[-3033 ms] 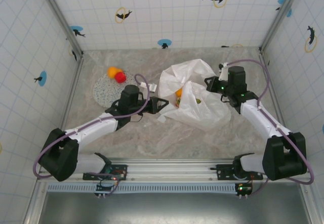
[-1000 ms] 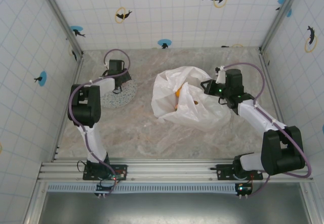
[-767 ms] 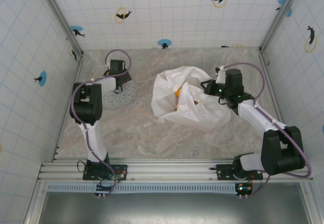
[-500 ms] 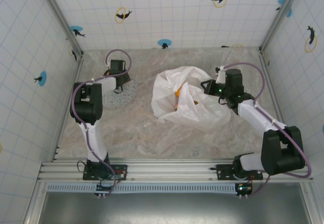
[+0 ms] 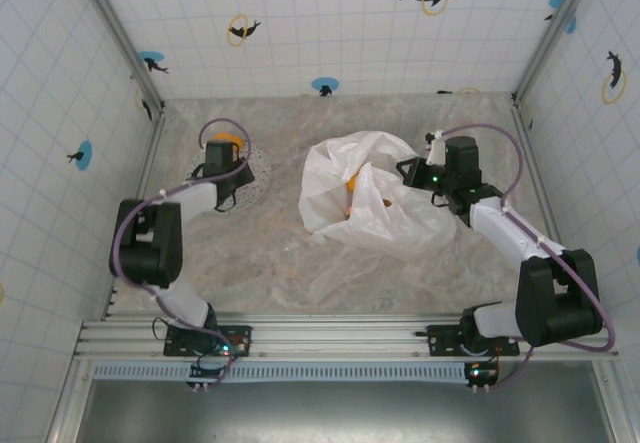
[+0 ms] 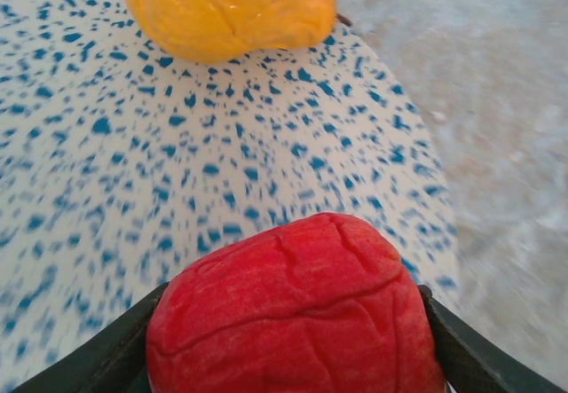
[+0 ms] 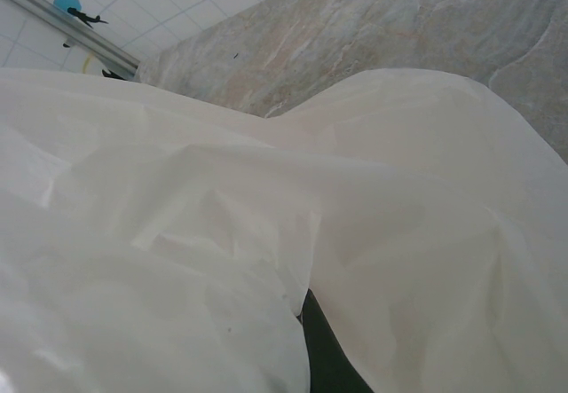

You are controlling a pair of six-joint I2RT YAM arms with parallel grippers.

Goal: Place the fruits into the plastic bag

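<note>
Fingers (image 6: 98, 357) of the left gripper (image 6: 282, 357) clamp the red fruit (image 6: 293, 313) from both sides, right at the speckled plate (image 6: 133, 171), far left of the table (image 5: 260, 253)! Orange fruit (image 6: 226, 7) sits at the plate's far rim, apart from it. Mid-table, the bag (image 5: 385, 218) lies crumpled with a second orange (image 5: 352, 181) in its mouth, and the right gripper (image 5: 408, 170) is pinched shut on its far right edge.
</note>
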